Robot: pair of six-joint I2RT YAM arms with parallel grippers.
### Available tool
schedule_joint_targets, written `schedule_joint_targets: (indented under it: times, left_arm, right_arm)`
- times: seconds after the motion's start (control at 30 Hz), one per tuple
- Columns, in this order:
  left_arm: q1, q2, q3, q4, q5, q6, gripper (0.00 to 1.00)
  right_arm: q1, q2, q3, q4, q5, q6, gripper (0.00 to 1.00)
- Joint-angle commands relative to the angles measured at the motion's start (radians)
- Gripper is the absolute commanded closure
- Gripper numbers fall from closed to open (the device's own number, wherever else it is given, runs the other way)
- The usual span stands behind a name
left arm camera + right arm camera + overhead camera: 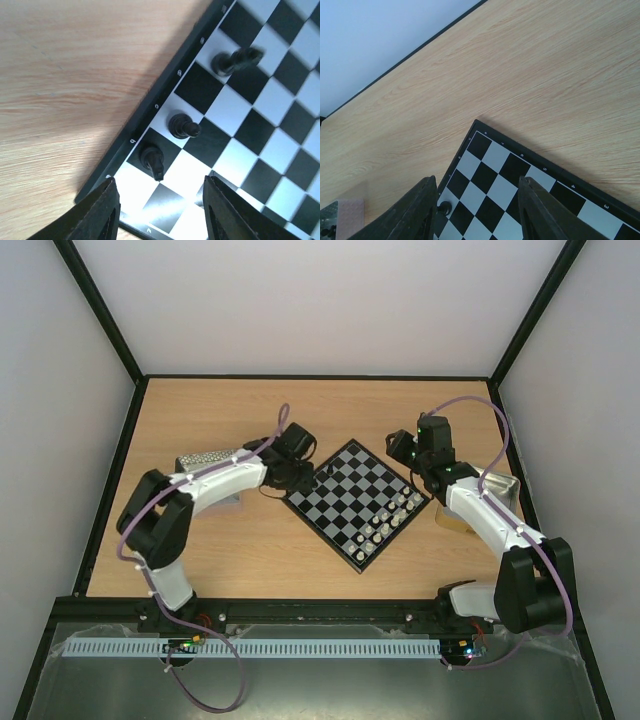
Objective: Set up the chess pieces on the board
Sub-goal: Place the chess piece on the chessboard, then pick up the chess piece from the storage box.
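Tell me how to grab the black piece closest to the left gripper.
Take the black piece by its slim upper part, coming down from above with the open left gripper. It looks upright and narrows toward the top. A second black piece stands on the next square along the edge of the board, so probably set one finger rim-side and one inboard.

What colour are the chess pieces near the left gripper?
Black; these chess pieces show best in the left wrist view.

Board (pixel 345 490): black and white checks, black rim. Black pieces (pixel 184 125); silvery-white pieces (pixel 392 518). Table (pixel 250 550): tan woodgrain.
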Motion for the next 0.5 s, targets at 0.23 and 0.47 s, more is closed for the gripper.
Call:
schedule_joint_targets:
  times: [0.23,0.47]
  left_arm:
    - [0.242,-0.409,-0.111,-0.047,-0.143,-0.077,0.47]
    - [0.482,-0.61,-0.307,-0.025,-0.147,-0.107,0.37]
  right_arm:
    - [0.004,-0.052,0.019,-0.022,0.05,-0.019,0.53]
    - [0.004,-0.102,0.016,-0.005,0.086,-0.042,0.5]
